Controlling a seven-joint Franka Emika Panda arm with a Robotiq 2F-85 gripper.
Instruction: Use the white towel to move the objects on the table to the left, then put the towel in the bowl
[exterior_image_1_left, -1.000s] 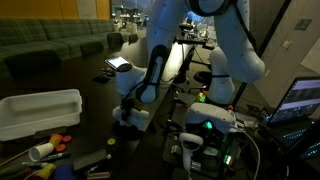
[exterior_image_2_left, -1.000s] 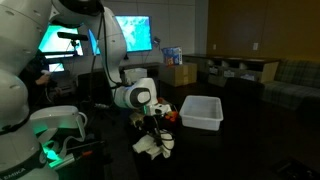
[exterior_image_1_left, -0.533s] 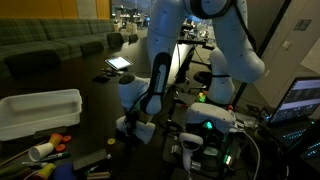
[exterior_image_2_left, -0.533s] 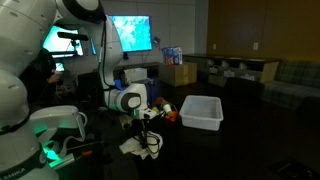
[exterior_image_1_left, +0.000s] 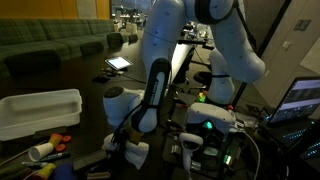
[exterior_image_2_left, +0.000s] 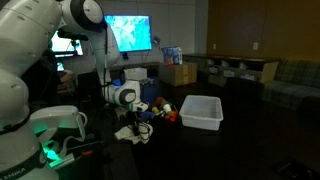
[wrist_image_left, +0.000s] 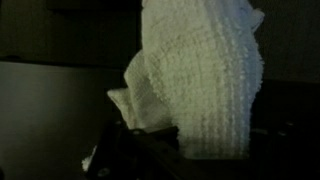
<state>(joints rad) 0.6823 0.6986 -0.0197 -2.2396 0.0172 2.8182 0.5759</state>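
Observation:
The white towel (wrist_image_left: 205, 75) fills the wrist view and hangs from my gripper. In both exterior views my gripper (exterior_image_1_left: 128, 148) (exterior_image_2_left: 133, 128) is low over the dark table, shut on the towel (exterior_image_1_left: 136, 155) (exterior_image_2_left: 133, 134), whose lower edge touches the table. Small colourful objects (exterior_image_1_left: 58, 143) lie near the table's front edge; in an exterior view they (exterior_image_2_left: 162, 112) sit beside the bin. A white rectangular bin (exterior_image_1_left: 38, 112) (exterior_image_2_left: 202, 110) serves as the bowl.
A white cylinder (exterior_image_1_left: 40, 151) lies by the small objects. A tablet (exterior_image_1_left: 118, 63) lies further back on the table. The robot base with green lights (exterior_image_1_left: 208, 122) (exterior_image_2_left: 55, 128) stands close by. Boxes (exterior_image_2_left: 180, 72) and sofas are behind.
My gripper has carried the towel lower and along the table, toward the small objects in one exterior view and away from the bin in the other.

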